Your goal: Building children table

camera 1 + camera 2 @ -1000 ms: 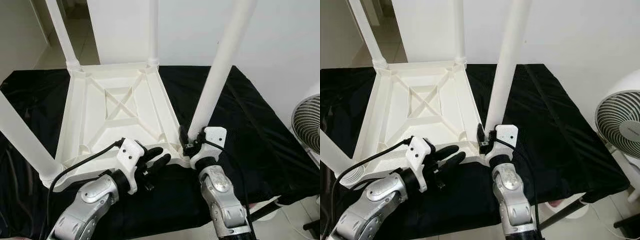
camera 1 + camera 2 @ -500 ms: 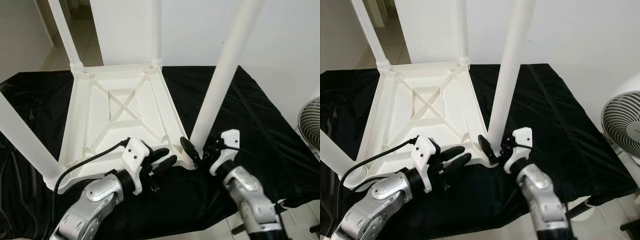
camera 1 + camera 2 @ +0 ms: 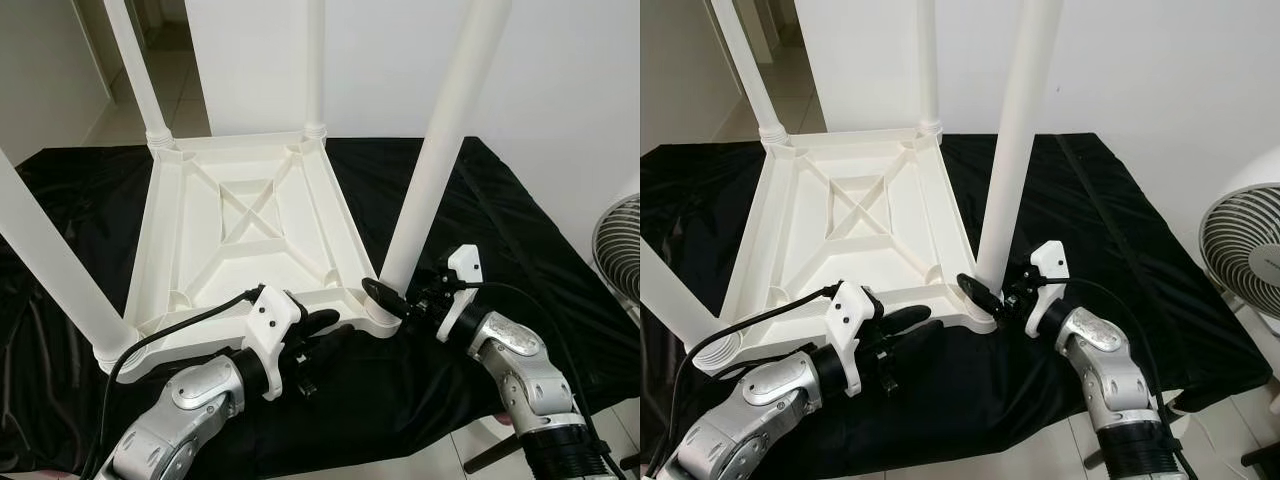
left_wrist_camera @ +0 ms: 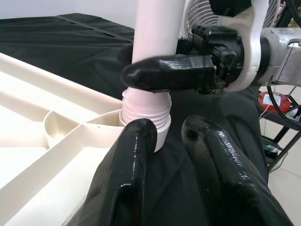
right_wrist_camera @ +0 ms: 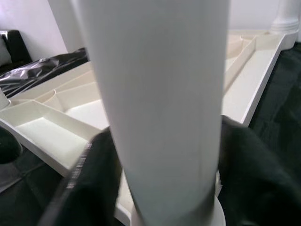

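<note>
Left eye view: the upturned white table [image 3: 240, 240] lay on the black-draped desk [image 3: 500, 240]; the right claw [image 3: 395, 300] pinched its 4 o'clock leg [image 3: 440, 150], the left claw [image 3: 325, 335] spread at the near rim.

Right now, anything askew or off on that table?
Nothing stands out. The white table lies upside down on the black cloth, all four legs up. The right gripper clasps the near right leg at its base.
</note>
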`<state>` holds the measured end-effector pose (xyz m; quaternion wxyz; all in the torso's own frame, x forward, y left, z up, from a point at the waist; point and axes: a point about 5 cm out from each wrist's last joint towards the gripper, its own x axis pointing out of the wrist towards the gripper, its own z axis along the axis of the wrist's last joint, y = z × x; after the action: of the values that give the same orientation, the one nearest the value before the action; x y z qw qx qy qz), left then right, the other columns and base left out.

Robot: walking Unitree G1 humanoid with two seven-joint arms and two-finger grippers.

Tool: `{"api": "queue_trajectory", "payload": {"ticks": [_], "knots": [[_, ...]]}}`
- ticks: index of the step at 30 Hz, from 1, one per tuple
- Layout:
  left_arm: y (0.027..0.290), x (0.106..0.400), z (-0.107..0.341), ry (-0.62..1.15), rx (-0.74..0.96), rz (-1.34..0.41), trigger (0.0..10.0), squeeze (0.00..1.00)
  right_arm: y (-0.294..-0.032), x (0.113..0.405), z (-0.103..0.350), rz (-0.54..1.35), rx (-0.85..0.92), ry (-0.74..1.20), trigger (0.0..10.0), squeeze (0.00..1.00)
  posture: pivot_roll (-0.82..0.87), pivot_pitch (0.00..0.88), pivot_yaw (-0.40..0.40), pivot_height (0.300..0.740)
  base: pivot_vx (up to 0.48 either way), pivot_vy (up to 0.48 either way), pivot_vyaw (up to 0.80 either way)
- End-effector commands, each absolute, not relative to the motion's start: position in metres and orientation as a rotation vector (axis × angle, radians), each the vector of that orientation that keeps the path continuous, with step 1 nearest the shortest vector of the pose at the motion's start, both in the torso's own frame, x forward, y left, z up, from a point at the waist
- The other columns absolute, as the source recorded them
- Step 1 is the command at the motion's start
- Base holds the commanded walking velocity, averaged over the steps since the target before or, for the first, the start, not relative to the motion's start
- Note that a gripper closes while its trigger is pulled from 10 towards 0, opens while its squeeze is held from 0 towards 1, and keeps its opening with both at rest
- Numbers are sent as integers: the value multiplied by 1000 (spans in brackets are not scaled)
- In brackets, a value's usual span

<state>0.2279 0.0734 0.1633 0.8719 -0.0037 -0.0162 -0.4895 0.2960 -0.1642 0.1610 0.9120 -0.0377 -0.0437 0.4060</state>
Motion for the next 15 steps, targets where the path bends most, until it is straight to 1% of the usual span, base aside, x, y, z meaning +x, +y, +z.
{"api": "queue_trajectory", "payload": {"ticks": [1, 4, 6, 10, 15], "knots": [[69, 223, 161, -24, -9, -1165, 10000, 0, -168, 298, 161, 833, -74, -89, 0, 0, -22, 74, 3, 740, 0, 0, 0], [68, 222, 160, -12, -10, -1166, 10000, 0, -170, 299, 160, 807, -80, -91, 0, 0, -17, 70, -4, 740, 0, 0, 0], [70, 226, 158, 1, 14, -1138, 10000, 0, -172, 300, 153, 731, -59, -69, 0, 0, -17, 60, 4, 740, 0, 0, 0], [72, 232, 160, 4, 10, -1114, 10000, 0, -171, 301, 144, 569, -20, -36, 0, 0, -21, 61, 6, 740, 0, 0, 0], [72, 233, 158, 43, -4, -1105, 10000, 0, -166, 296, 138, 496, 9, -16, 0, 0, -23, 64, 2, 740, 0, 0, 0]]}}
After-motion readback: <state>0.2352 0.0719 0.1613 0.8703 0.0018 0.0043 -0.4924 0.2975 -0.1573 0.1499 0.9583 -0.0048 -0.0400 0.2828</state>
